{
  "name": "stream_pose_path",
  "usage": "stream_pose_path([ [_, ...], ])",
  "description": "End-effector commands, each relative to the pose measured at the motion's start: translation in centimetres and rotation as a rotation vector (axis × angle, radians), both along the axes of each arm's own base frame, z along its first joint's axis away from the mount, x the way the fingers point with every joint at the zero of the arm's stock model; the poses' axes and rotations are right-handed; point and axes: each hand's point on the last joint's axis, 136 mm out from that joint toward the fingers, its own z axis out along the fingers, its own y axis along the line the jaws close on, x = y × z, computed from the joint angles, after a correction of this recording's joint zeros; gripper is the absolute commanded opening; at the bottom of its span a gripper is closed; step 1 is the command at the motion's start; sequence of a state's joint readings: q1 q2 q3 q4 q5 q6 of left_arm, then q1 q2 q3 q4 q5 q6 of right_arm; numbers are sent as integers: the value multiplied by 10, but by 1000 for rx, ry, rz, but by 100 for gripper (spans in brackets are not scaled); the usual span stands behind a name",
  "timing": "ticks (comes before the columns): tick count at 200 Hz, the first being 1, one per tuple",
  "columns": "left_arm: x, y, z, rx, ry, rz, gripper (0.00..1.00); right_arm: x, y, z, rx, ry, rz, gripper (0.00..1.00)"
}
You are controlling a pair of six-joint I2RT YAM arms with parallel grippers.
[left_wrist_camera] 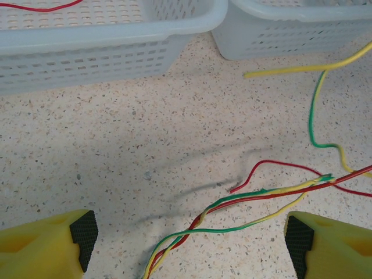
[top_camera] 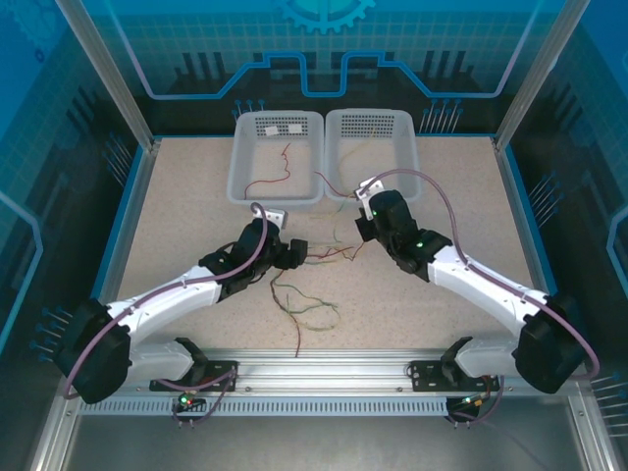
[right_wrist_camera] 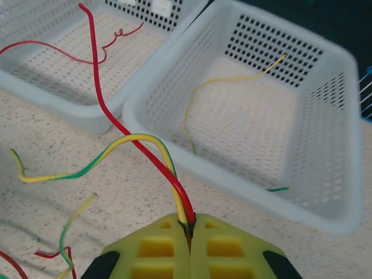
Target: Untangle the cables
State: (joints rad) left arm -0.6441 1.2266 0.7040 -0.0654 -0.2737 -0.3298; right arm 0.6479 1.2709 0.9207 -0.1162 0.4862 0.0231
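Note:
The cables (top_camera: 312, 285), thin red, green and yellow wires, lie tangled on the table between the two arms. My left gripper (top_camera: 299, 251) is open and low over them. In the left wrist view a twisted red, green and yellow strand (left_wrist_camera: 232, 202) runs between its wide-apart pads (left_wrist_camera: 82, 231). My right gripper (top_camera: 360, 228) is shut on the cables. In the right wrist view its tips (right_wrist_camera: 189, 231) pinch a red cable (right_wrist_camera: 116, 121) and a yellow-green cable (right_wrist_camera: 135, 139), both rising from the grip.
Two white perforated baskets stand side by side at the back. The left basket (top_camera: 238, 167) holds a red wire (top_camera: 270, 182). The right basket (top_camera: 413, 147) holds a yellow-green wire (right_wrist_camera: 192, 110). A metal rail (top_camera: 324, 371) runs along the near edge.

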Motion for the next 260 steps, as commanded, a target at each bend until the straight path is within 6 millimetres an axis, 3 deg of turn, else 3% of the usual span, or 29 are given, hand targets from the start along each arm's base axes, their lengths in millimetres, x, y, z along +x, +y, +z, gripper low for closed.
stream_pose_path([
  [1,5,4,17,-4,-77,1,86,-4,-11,28,-58,-62,-23,0],
  [72,5,3,51,-65,-217,-22,85,-22,-42,102,-47,-184,-95,0],
  [103,0,4,83,-140,-333,-41,85,-37,-50,132,-1,-226,-77,0],
  [122,-4,6,104,-217,-394,-64,84,-49,-42,144,56,-237,2,0],
  [140,-8,8,124,-335,-443,-111,84,-62,-23,143,107,-227,156,0],
  [162,-18,13,153,-477,-543,-206,84,-77,1,129,191,-167,386,0],
  [188,-34,17,183,-548,-697,-318,87,-92,13,128,360,-99,590,0],
  [213,-56,5,208,-585,-791,-478,91,-101,25,122,420,-55,732,0],
  [232,-68,-4,221,-609,-840,-573,94,-97,33,108,427,26,760,0],
  [260,-66,-12,222,-621,-847,-630,97,-115,50,108,503,80,914,0],
])
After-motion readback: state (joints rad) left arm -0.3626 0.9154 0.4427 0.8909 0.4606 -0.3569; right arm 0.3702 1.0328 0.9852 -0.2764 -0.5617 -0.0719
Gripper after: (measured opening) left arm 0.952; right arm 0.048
